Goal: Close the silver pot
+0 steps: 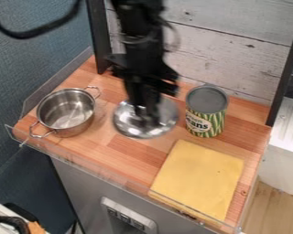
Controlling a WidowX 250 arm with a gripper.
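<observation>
The gripper (148, 118) hangs down from the top of the view, its tip over the middle of the silver lid (126, 122). Whether it holds the lid's knob is hidden by the gripper itself. The round lid is at the centre of the counter, right of the silver pot (66, 112). That pot stands upright and uncovered at the left, with its bare inside in sight and a handle on each of two sides.
A green-striped can (206, 111) stands close to the lid's right. A yellow cloth (199, 178) lies flat at the front right of the wooden counter (121, 157). A clear low guard (82, 165) runs along the front edge, and a plank wall (216, 50) rises behind.
</observation>
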